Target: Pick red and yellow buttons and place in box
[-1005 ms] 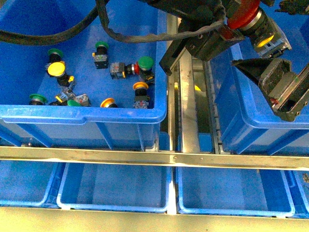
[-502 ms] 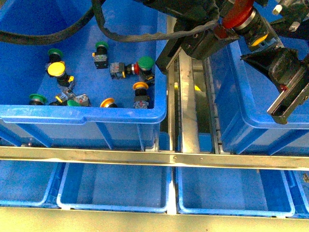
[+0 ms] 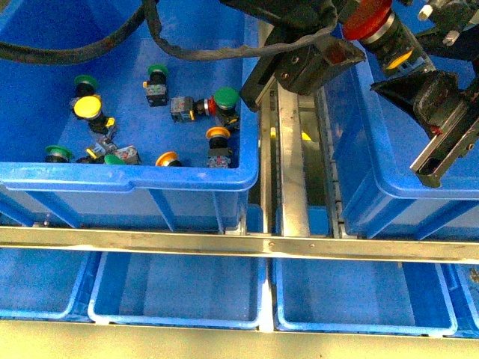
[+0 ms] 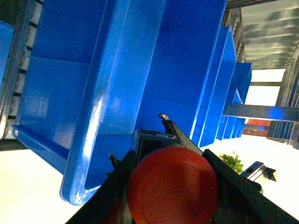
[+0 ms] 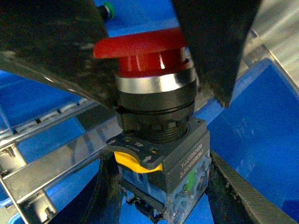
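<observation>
Red button (image 3: 372, 16) sits slightly higher and further left than second ago, pinched in right gripper jaws over box (image 3: 374, 191); left gripper jaws spread around it; drop looks next

My left arm (image 3: 299, 60) comes in from 12 o'clock, its tool (image 4: 140, 140) open around a red mushroom-capped plastic push-button switch (image 5: 149, 56). My right tool (image 3: 404, 127) sits at 2 o'clock, fingers closed on that switch's body.
</observation>
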`<state>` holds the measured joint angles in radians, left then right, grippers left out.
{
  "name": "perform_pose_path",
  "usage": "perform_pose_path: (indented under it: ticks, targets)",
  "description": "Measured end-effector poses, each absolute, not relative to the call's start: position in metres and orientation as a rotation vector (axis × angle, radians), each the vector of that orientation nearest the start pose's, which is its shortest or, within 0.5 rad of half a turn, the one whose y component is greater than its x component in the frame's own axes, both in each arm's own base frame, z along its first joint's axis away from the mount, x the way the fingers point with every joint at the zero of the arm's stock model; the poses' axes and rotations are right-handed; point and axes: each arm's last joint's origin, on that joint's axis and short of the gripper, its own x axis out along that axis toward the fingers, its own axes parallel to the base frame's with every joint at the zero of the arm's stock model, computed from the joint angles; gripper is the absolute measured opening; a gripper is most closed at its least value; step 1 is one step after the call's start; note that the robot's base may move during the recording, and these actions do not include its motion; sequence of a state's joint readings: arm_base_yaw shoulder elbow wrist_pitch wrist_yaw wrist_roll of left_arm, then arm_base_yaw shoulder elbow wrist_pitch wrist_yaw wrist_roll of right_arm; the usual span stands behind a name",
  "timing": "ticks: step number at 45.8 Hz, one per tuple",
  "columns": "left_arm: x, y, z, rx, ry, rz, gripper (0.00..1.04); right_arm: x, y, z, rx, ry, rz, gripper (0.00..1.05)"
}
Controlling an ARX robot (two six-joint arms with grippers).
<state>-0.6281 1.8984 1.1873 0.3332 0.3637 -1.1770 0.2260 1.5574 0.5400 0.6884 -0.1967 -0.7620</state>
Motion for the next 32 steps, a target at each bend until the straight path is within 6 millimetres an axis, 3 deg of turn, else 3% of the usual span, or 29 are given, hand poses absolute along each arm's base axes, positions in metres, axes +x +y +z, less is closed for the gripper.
perform_pose_path:
  ticks: [7, 14, 32]
  targets:
    - [0.333, -0.252, 0.205, -0.988, 0.898, -0.639, 0.66, 0.280, 0.064, 0.158, -0.740, 0.184, 0.491, 0.42]
    - [0.337, -0.245, 0.208, -0.967, 0.871, -0.629, 0.98, 0.279, 0.061, 0.157, -0.735, 0.192, 0.484, 0.42]
    - [0.332, -0.199, 0.220, -0.950, 0.815, -0.559, 0.97, 0.279, 0.053, 0.153, -0.712, 0.228, 0.470, 0.41]
